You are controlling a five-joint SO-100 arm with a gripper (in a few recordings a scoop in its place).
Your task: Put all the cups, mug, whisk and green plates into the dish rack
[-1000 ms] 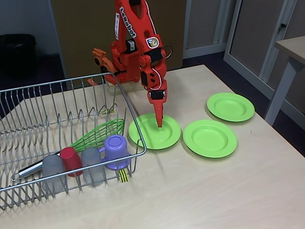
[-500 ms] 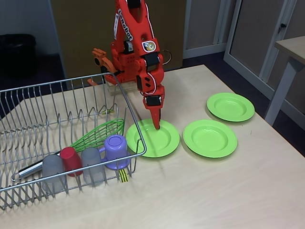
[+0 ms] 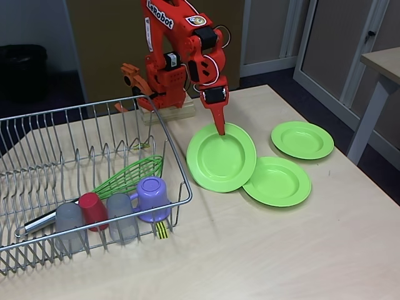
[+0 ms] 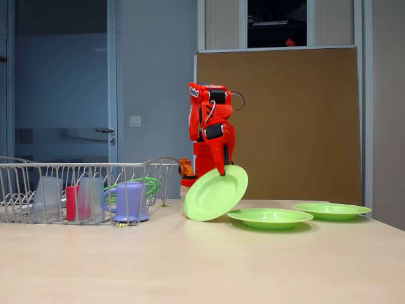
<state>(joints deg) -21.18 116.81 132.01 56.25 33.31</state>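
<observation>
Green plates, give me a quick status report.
Gripper shut on lifted plate, tilted up. Two plates flat on table. Dish rack edge alongside.

A pale wood-grain counter carries the scene. Behind it stands a brown board — with a grey door to its left in a fixed view. Another light-topped table stands at the right edge — over dark floor.

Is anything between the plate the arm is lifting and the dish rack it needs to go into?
Only the rack's own side wall. The gripper holds the tilted plate by its upper rim, lower edge on the table. The dish rack lies left in this fixed view; its wire wall must be cleared. No loose object lies between.
</observation>
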